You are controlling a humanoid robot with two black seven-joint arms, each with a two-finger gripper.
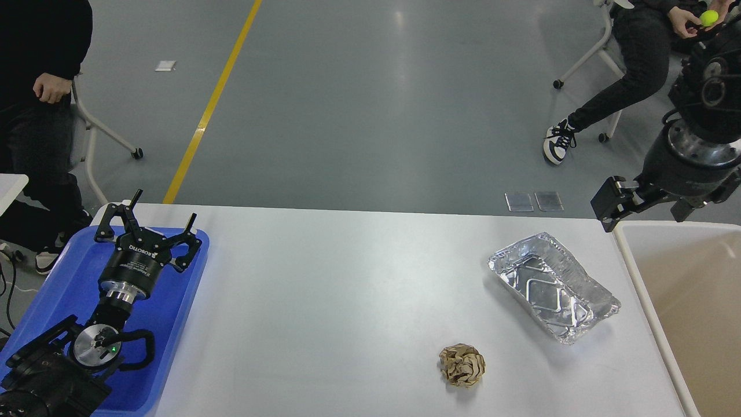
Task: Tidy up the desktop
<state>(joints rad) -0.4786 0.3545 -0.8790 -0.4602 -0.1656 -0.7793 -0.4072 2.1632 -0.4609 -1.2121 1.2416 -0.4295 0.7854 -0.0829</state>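
Note:
The white desktop (324,289) fills the lower part of the head view. On its right side lies an empty crumpled foil tray (553,286). A brown crumpled paper ball (462,365) sits nearer the front edge, left of the foil tray. My left gripper (165,208) hovers open over the far end of the blue tray, with nothing between its fingers. My right gripper (613,200) hangs above the table's far right corner, by the bin's far rim. It is open, and its two fingers can be seen apart.
A blue plastic tray (52,289) lies at the desktop's left end under my left arm. A beige open bin (689,301) with a cream rim stands against the right end. Two people sit on chairs on the grey floor beyond, at far left and far right.

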